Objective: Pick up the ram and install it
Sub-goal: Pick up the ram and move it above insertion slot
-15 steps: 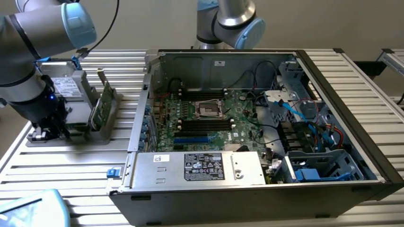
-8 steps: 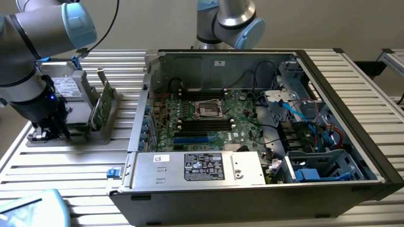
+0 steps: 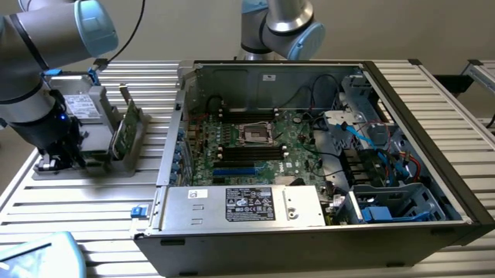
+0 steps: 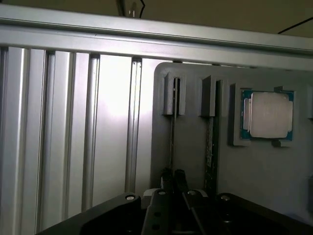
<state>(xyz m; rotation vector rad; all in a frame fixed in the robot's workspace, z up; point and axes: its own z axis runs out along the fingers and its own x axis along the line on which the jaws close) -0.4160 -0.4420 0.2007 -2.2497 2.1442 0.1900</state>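
The ram (image 4: 172, 132) stands edge-on in a slot of the grey holder (image 4: 195, 161), seen as a thin dark line. My gripper (image 4: 173, 180) is down over the ram's near end, and its two dark fingers (image 4: 166, 177) are pressed together on the stick's edge. A second thin stick (image 4: 211, 147) stands in the neighbouring slot, untouched. In the exterior view my gripper (image 3: 64, 162) is low over the holder (image 3: 93, 165) at the exterior view's left, away from the open computer case (image 3: 178, 124). The black memory slots (image 3: 249, 152) lie on the motherboard inside the case.
A square silver processor chip (image 4: 267, 115) sits in a pocket of the holder beside the sticks. A taller green card with a metal bracket (image 3: 124, 130) stands upright in the holder next to my gripper. The ribbed aluminium table (image 3: 77, 208) carries everything. Cables and drive cages fill the case's side towards the exterior view's right.
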